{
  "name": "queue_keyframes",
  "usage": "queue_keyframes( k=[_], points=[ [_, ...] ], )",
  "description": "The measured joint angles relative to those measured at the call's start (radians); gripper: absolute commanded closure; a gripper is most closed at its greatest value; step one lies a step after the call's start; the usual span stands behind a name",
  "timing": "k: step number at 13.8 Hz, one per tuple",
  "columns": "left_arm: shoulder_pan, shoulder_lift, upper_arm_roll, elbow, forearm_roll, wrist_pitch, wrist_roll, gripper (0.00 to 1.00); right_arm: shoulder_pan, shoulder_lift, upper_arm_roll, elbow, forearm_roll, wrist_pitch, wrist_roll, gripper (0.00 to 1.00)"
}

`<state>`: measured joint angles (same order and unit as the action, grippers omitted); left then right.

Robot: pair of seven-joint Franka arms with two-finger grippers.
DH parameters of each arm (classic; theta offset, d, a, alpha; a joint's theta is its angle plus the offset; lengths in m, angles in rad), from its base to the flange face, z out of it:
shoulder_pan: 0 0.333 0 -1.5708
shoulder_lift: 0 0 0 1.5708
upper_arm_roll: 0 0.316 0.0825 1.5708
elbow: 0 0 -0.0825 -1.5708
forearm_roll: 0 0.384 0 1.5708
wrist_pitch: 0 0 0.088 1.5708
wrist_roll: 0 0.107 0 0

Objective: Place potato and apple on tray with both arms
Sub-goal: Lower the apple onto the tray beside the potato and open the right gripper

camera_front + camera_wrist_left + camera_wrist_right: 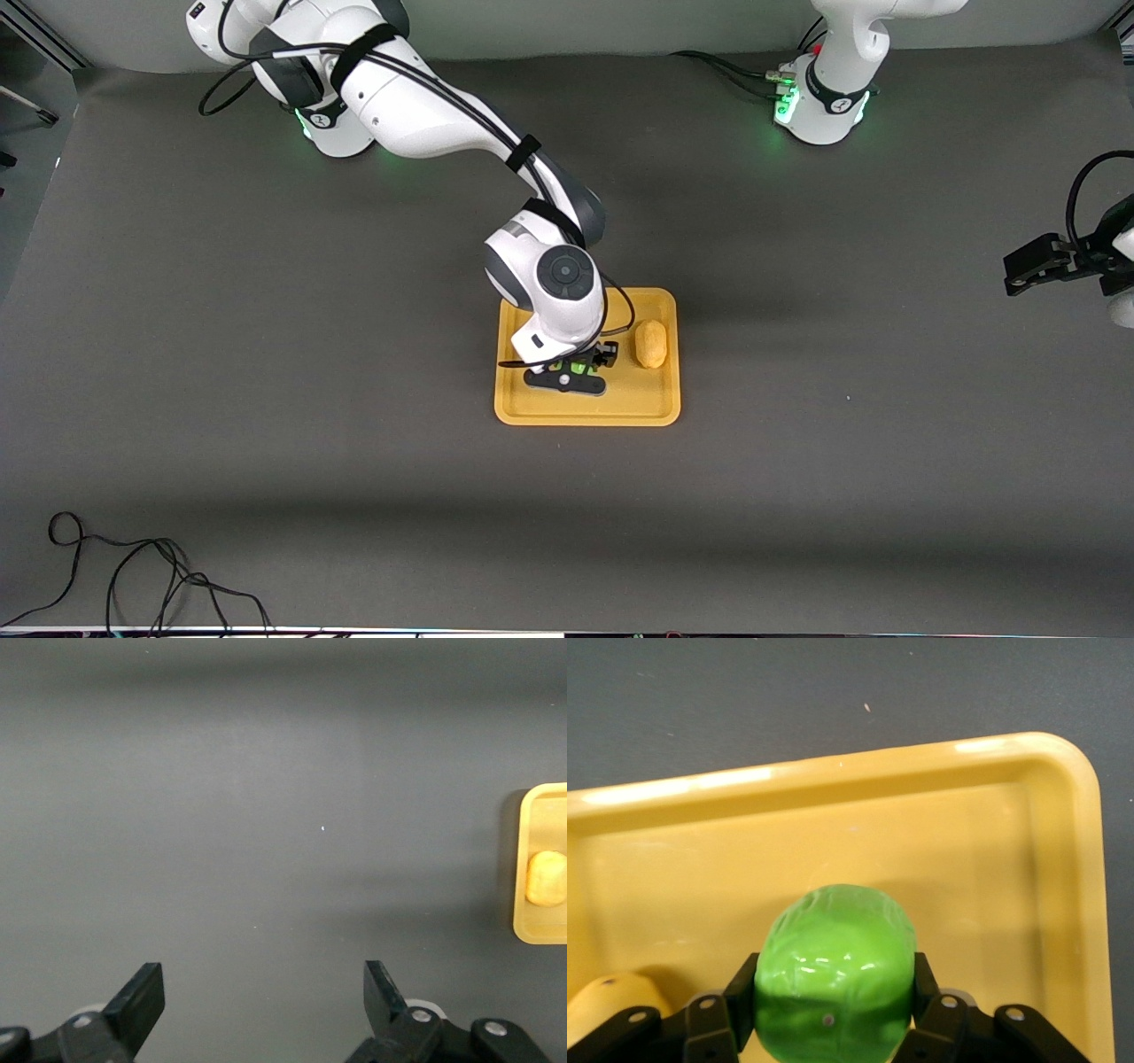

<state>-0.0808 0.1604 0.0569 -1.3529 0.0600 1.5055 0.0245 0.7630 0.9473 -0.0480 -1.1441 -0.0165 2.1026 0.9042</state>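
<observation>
The yellow-orange tray (620, 412) lies mid-table. The potato (650, 344) rests on it, at the side toward the left arm's end. My right gripper (571, 368) is low over the tray, shut on the green apple (578, 366). In the right wrist view the apple (835, 970) fills the gap between both fingers over the tray floor (966, 859), with the potato (611, 1001) beside it. My left gripper (1019, 270) waits open and empty over bare mat at the left arm's end. In its wrist view the gripper (263, 992) sees the tray (532, 930) and potato (547, 878) at the edge.
A grey mat (310, 354) covers the table. A loose black cable (133, 576) lies at the table's near edge toward the right arm's end. The right arm's forearm (443, 115) stretches over the mat between its base and the tray.
</observation>
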Motion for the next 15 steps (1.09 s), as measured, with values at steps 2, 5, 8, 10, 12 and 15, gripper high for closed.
queue_keyframes(
  k=[2, 5, 8, 10, 12, 15],
  points=[
    [0.000, 0.000, 0.003, 0.001, -0.004, 0.001, 0.000, 0.00, 0.000, 0.011, -0.001, -0.003, -0.002, 0.008, 0.000, 0.57],
    [0.000, 0.001, 0.006, 0.000, -0.008, 0.001, 0.000, 0.00, 0.000, 0.021, -0.001, -0.006, -0.002, 0.058, 0.000, 0.57],
    [0.000, 0.010, 0.010, 0.000, -0.011, 0.009, 0.000, 0.00, 0.000, 0.036, -0.001, -0.008, -0.002, 0.078, 0.001, 0.53],
    [0.000, 0.014, 0.010, 0.000, -0.013, 0.015, 0.000, 0.00, 0.000, 0.037, -0.001, -0.007, -0.002, 0.080, 0.003, 0.47],
    [-0.002, 0.014, 0.010, 0.000, -0.014, 0.018, 0.000, 0.00, 0.000, 0.036, -0.001, -0.003, -0.002, 0.082, 0.007, 0.00],
    [-0.008, 0.014, 0.010, 0.001, -0.014, 0.032, 0.000, 0.00, -0.001, 0.029, -0.002, 0.007, -0.002, 0.077, 0.013, 0.00]
  ],
)
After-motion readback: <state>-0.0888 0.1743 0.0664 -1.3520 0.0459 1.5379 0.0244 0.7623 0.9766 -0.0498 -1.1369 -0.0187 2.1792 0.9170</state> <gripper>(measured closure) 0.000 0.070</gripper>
